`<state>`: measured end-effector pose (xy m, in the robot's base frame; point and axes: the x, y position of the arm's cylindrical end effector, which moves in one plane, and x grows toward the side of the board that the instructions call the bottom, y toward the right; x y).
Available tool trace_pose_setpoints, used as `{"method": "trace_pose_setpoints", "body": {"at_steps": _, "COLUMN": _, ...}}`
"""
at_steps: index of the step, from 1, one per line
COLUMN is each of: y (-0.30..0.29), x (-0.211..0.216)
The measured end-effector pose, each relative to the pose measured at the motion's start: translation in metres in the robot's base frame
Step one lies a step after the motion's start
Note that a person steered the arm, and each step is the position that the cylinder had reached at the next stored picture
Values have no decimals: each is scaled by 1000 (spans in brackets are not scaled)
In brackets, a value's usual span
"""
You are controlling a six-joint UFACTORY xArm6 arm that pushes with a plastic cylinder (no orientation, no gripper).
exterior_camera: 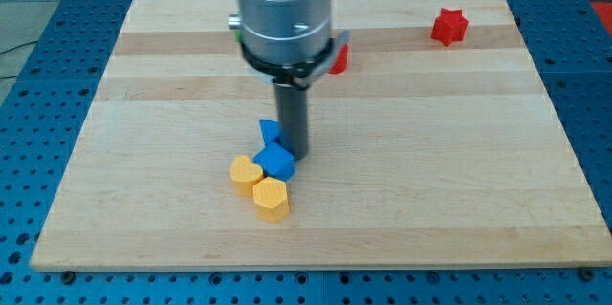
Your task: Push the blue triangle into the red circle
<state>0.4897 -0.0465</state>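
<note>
The blue triangle (269, 131) lies near the middle of the wooden board (430, 152), partly hidden behind my rod. My tip (294, 156) stands just right of it and touches the top right of a blue cube (276, 163) below it. The red circle (338, 58) peeks out at the view's top, mostly hidden behind the arm's grey body (284, 9). The triangle is well below and left of the red circle.
A yellow heart (245, 172) and a yellow hexagon (271, 199) sit against the blue cube at the lower left. A red star (448, 26) lies at the top right. A bit of green (232, 25) shows behind the arm's left side.
</note>
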Motion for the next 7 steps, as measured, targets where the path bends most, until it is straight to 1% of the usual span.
{"method": "trace_pose_setpoints", "body": {"at_steps": 1, "y": -43, "x": -32}}
{"method": "trace_pose_setpoints", "body": {"at_steps": 2, "y": -77, "x": -49}}
{"method": "trace_pose_setpoints", "body": {"at_steps": 3, "y": -147, "x": -51}}
{"method": "trace_pose_setpoints", "body": {"at_steps": 4, "y": -182, "x": -81}}
{"method": "trace_pose_setpoints", "body": {"at_steps": 5, "y": -143, "x": -95}}
{"method": "trace_pose_setpoints", "body": {"at_steps": 6, "y": -101, "x": -76}}
{"method": "trace_pose_setpoints", "body": {"at_steps": 7, "y": -101, "x": -54}}
